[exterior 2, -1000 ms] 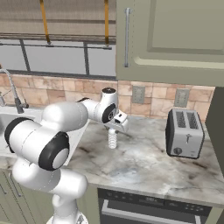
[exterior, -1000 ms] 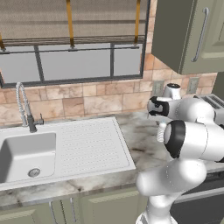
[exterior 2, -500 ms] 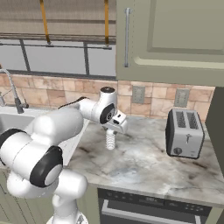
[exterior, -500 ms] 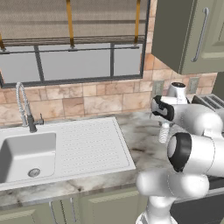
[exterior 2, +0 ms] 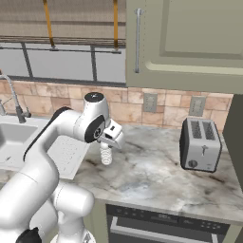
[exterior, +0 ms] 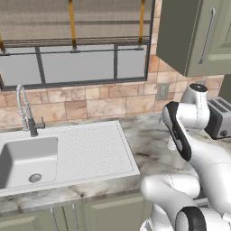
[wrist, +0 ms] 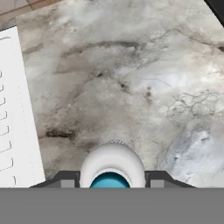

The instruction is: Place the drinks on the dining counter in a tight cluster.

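Note:
My gripper [exterior 2: 107, 145] is shut on the small clear bottle with the blue cap [exterior 2: 105, 155], one of the drinks, and holds it upright just above the marble kitchen worktop [exterior 2: 156, 168]. In the hand view the bottle [wrist: 112, 161] sits between the two dark fingertips [wrist: 65, 180], its blue cap at the bottom edge. In the left base view a sliver of the bottle [exterior: 171, 144] peeks out from behind my forearm. The dining counter is out of view.
A white sink [exterior: 27, 158] with a ribbed drainboard [exterior: 97, 146] and a tap [exterior: 28, 115] lies to the left. A silver toaster [exterior 2: 201, 144] stands on the worktop to the right. Wall cupboards [exterior 2: 190, 42] hang above, and an oven front [exterior 2: 161, 225] sits below.
The arm has swung and its elbow has folded round. The held bottle has drifted a little left towards the drainboard and slightly lower. The grip has not changed.

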Available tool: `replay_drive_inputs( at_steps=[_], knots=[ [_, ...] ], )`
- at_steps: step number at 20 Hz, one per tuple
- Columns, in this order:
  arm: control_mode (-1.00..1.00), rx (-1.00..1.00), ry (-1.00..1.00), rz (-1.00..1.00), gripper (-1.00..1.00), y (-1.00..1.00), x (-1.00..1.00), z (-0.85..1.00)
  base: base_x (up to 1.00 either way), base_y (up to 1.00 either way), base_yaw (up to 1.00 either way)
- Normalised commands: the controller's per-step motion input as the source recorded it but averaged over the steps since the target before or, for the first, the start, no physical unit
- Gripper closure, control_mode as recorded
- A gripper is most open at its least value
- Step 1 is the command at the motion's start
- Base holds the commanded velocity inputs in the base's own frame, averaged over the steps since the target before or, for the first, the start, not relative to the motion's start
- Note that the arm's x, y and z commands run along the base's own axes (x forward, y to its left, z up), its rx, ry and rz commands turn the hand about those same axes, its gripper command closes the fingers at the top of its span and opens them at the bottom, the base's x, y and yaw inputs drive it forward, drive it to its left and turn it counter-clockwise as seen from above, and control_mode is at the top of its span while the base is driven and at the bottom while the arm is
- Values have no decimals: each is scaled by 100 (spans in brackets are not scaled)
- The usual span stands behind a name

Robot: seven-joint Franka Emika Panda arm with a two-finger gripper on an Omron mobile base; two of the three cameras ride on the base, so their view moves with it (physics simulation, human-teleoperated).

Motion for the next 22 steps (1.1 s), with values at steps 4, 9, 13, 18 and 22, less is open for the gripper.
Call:
replay_drive_inputs(
  at_steps=[4, 9, 13, 18, 22],
  knots=[
    [-100, 0, 0, 0, 100, 12, -87, 95, 0, 0, 0],
    [-100, 0, 0, 4, 100, 15, -81, 77, 0, 0, 0],
    [-100, 0, 0, 7, 100, 29, -61, 51, 0, 0, 0],
    [-100, 0, 0, 8, 100, 12, -22, 1, 0, 0, 0],
    [-100, 0, 0, 2, 100, 0, -9, 0, 0, 0, 0]
  ],
)
